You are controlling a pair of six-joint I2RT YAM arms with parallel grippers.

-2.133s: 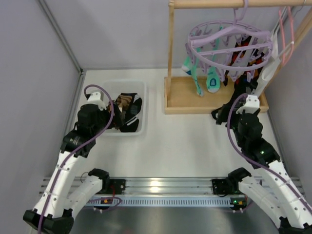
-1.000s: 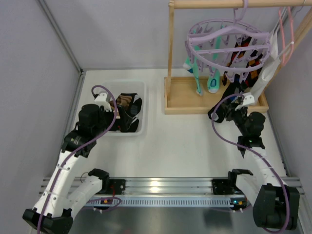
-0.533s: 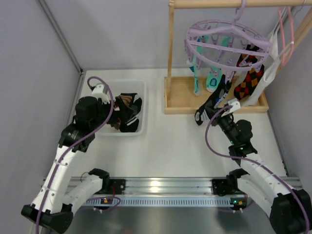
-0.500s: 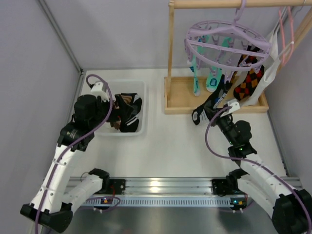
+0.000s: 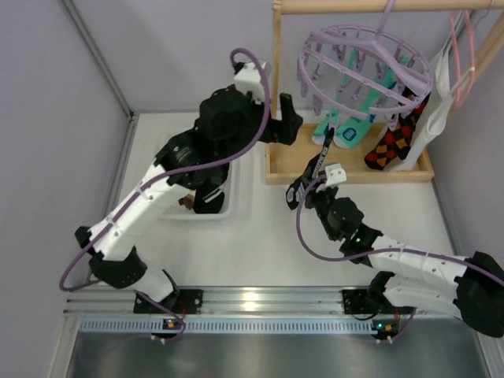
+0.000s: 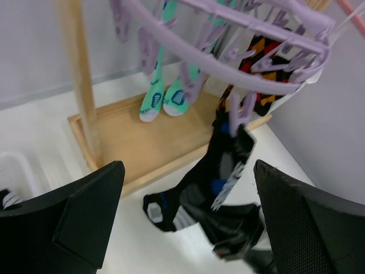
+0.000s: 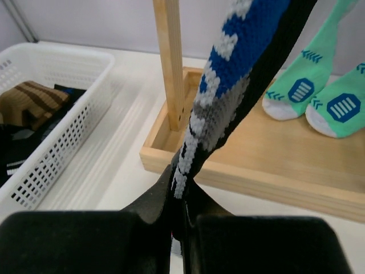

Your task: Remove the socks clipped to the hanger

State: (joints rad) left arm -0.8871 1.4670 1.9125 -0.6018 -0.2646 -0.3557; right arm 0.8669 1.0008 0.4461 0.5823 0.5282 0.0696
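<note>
The lavender ring hanger (image 5: 366, 57) hangs tilted from the wooden rod, with its pegs dangling. A black sock with blue and grey patches (image 5: 317, 161) stretches taut from a peg down to my right gripper (image 5: 309, 189), which is shut on its lower part. In the right wrist view the right gripper (image 7: 181, 217) pinches this black sock (image 7: 228, 103). My left gripper (image 5: 285, 130) hovers open beside the hanger's left rim. In its own view the left gripper (image 6: 188, 168) frames the black sock (image 6: 225, 160) and holds nothing. Two teal socks (image 5: 346, 130) and an argyle sock (image 5: 390, 143) hang clipped.
A white basket (image 7: 63, 123) at left holds a brown striped sock (image 7: 31, 97) and dark socks. The wooden rack's post (image 5: 276, 75) and tray base (image 5: 291, 169) stand under the hanger. A pink wire hanger (image 5: 463, 55) and white cloth (image 5: 429, 126) hang at right.
The left arm swung from over the basket up and right to the hanger. The right gripper pulled the black sock leftward and nearer, and the hanger tilted.
</note>
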